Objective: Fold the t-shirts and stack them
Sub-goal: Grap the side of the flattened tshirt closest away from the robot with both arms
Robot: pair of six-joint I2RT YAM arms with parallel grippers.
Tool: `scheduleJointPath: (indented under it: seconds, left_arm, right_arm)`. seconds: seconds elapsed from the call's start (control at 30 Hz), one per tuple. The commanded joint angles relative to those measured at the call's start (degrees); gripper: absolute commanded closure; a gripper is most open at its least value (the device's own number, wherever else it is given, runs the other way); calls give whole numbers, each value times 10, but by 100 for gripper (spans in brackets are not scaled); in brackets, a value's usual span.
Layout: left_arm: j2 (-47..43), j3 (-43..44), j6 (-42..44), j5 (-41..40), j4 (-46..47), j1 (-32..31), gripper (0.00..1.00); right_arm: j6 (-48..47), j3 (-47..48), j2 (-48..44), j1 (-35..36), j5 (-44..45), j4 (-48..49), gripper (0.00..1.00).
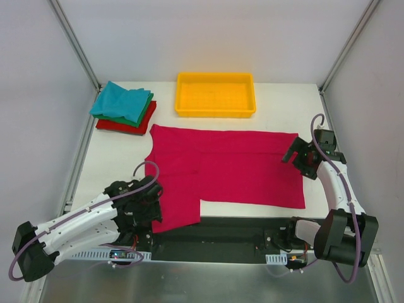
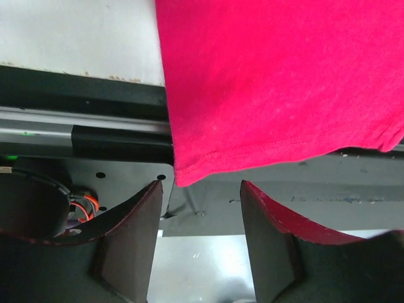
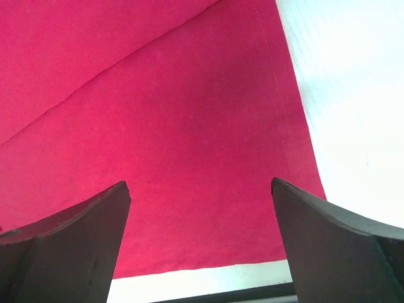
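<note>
Cloth of magenta t-shirt [image 1: 240, 167] lies flat, L-shaped, softly creased.

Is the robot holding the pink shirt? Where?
Nothing is held. The left tool is half open and closing, the right one is open: left tool by a corner of the pink shirt, right tool above its edge.

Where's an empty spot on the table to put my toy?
Bare table lies left of the pink t-shirt, on the near side of the folded stack, and in the far right corner beside the yellow tray. The middle is crowded: the shirt covers it.
</note>
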Motion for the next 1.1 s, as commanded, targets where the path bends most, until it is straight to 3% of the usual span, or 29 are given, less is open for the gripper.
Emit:
scheduleJointPath:
  seconds: [0.0,0.17,0.67,0.87,0.97,1.07]
  left_arm:
    - [18,-1,-24,38,-26,-30,50]
    - [45,-9,-7,68,8,-44,56]
    - [115,-43,-4,48,106,-48,67]
    - [133,-30,-5,38,121,-48,79]
    - [127,-29,-3,46,124,-48,100]
    - [113,-34,-2,55,124,-48,100]
  right_arm:
    - [-11,3,9,-3,20,-5,4]
    - [-11,0,13,-3,31,-4,4]
    - [-8,-3,15,-3,40,-4,4]
    - [-8,-9,15,-3,40,-5,4]
    - [-11,-15,7,-3,43,-5,4]
    - [-12,-19,3,-3,41,-7,4]
